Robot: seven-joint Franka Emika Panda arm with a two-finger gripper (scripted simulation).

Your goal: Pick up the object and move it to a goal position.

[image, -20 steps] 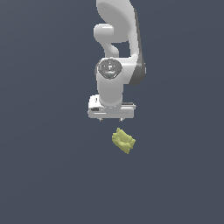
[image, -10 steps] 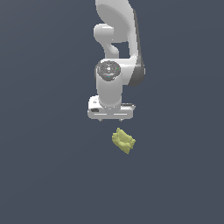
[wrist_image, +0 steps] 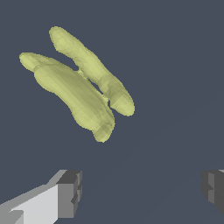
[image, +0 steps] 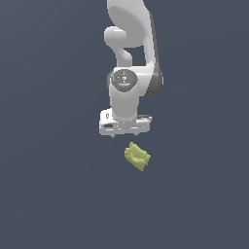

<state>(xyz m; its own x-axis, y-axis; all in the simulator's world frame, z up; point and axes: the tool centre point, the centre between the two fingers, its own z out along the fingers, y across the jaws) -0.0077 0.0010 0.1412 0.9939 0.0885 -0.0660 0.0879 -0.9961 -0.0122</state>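
Exterior view shows a flat, dark slate-blue ground (image: 53, 194) filling the whole scene, with nothing on it to mark any target place. Largest against it is the white Panda arm (image: 131, 53), coming down from the upper edge in a thick curved link with a dark grey band along its side toward the exterior view's right, and ending in a rounded wrist housing that carries a small round grey cap. Below that housing sits the wide white gripper (image: 125, 134), its body held level and its fingers pointing down, only short stubs of them visible under the body. Smallest is the object (image: 137, 156), a yellow-green lumpy piece lying on the ground just below the gripper and a little toward the exterior view's right, clear of the fingers and not touched by them. From the wrist view the object (wrist_image: 78, 83) reads as two long, bumpy lobes lying side by side and joined along part of their length, set at a slant. Two dark grey fingertip pads (wrist_image: 70, 192) show at the frame's edges, spread wide apart with bare ground between them, and the object lies outside that gap, off to one side of it.
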